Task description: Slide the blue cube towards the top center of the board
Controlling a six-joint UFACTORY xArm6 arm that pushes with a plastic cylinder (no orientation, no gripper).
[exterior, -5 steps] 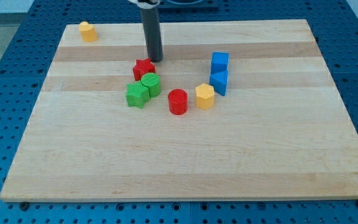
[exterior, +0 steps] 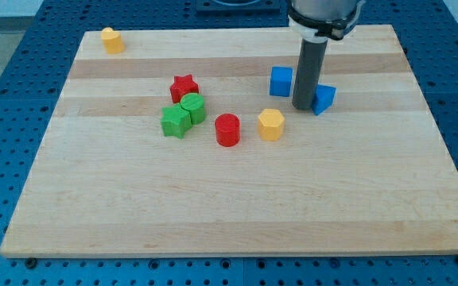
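While my tip (exterior: 304,107) stands bare, holding nothing, between two blue blocks, the blue cube (exterior: 281,81) lies just to its left, right of board (exterior: 229,206) centre; second blue block (exterior: 324,98) touches its right. Push toward top centre apparently remains.

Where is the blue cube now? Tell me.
The blue cube sits right of centre in the board's upper half, just left of my tip, with the other blue block on the tip's right.

My rod (exterior: 308,75) hides part of one blue block (exterior: 323,98).
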